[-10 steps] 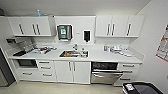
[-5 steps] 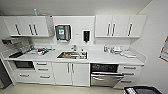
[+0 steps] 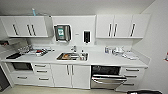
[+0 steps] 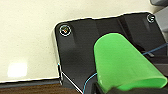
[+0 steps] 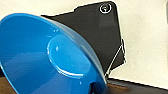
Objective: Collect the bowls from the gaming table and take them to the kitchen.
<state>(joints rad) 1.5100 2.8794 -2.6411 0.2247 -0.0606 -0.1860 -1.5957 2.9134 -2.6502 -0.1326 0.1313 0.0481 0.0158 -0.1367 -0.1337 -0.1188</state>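
A bright blue bowl (image 5: 50, 60) looms large and tilted in the right wrist view, and my right gripper (image 5: 96, 88) is shut on its rim. A green cup (image 4: 122, 62) lies on its side in the left wrist view with my left gripper (image 4: 117, 90) shut on its rim. Under both arms are pale floor and the robot's dark plate. The kitchen (image 3: 75, 37) lies straight ahead in the head view, with white cabinets, a white counter (image 3: 105, 58) and a steel sink (image 3: 72, 56). The gaming table is out of view.
The dishwasher door (image 3: 108, 79) under the counter hangs part open. A dish rack (image 3: 37, 52) with items stands left of the sink, and small things (image 3: 117, 51) stand on the right. Two dispensers (image 3: 62, 32) hang on the wall. A white wall (image 3: 157, 50) closes the right side.
The whole head view has shifted a little and the kitchen looks slightly nearer; the camera has moved. Nothing in the kitchen has moved.
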